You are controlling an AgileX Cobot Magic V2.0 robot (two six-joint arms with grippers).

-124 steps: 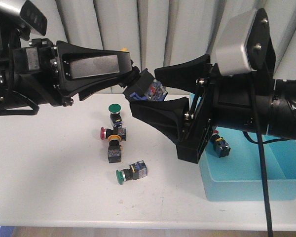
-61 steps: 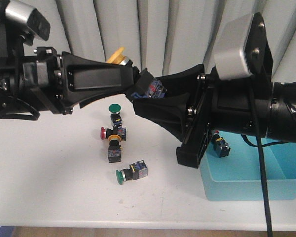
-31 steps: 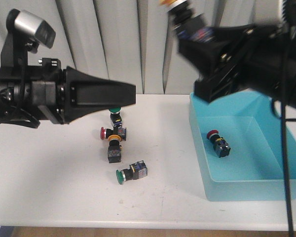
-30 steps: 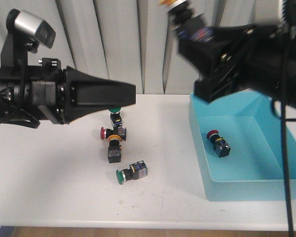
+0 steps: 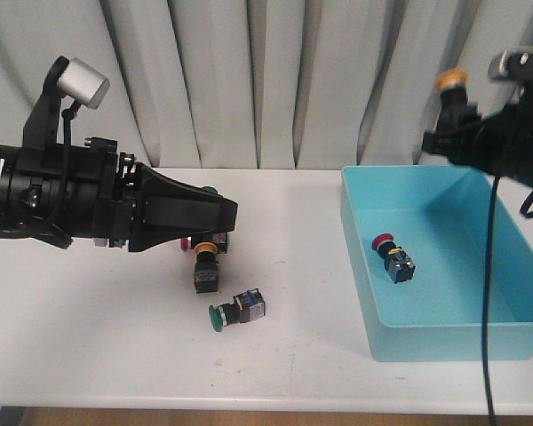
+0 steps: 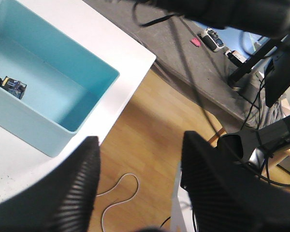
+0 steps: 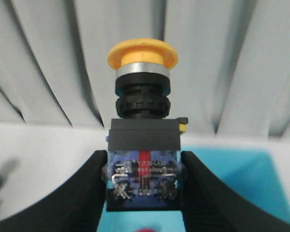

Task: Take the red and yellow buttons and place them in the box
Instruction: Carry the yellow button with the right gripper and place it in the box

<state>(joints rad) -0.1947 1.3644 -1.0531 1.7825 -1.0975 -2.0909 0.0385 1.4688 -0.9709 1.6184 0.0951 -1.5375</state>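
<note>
- Front view: the right hand (image 5: 450, 133) hangs high over the far edge of the blue box (image 5: 444, 342), closed around a yellow button (image 5: 450, 89) held cap-up.
- A red button (image 5: 393, 256) lies on the floor of the box, near its left wall.
- The left hand (image 5: 224, 215) reaches high over the white worktop (image 5: 98, 328), its tip above a cluster of buttons (image 5: 209, 257); how far it is open cannot be told from here.
- In that cluster a yellow-ringed switch (image 5: 206, 266) shows just below the hand's tip, and a red cap (image 5: 186, 242) peeks out beside it.
- A green button (image 5: 236, 309) lies on its side nearer the front edge, apart from the cluster.
- Left wrist view: the left hand (image 6: 140, 164) is about half open with nothing between its two dark fingers (image 6: 77, 193); beyond them are the box (image 6: 63, 104), the worktop corner and a wooden floor (image 6: 150, 130).
- Right wrist view: the right hand (image 7: 144, 181) clamps the black and blue body of the yellow button (image 7: 143, 145) between both fingers (image 7: 84, 193), cap pointing up against the grey curtain (image 7: 38, 58), with the box (image 7: 237, 188) below.
</note>
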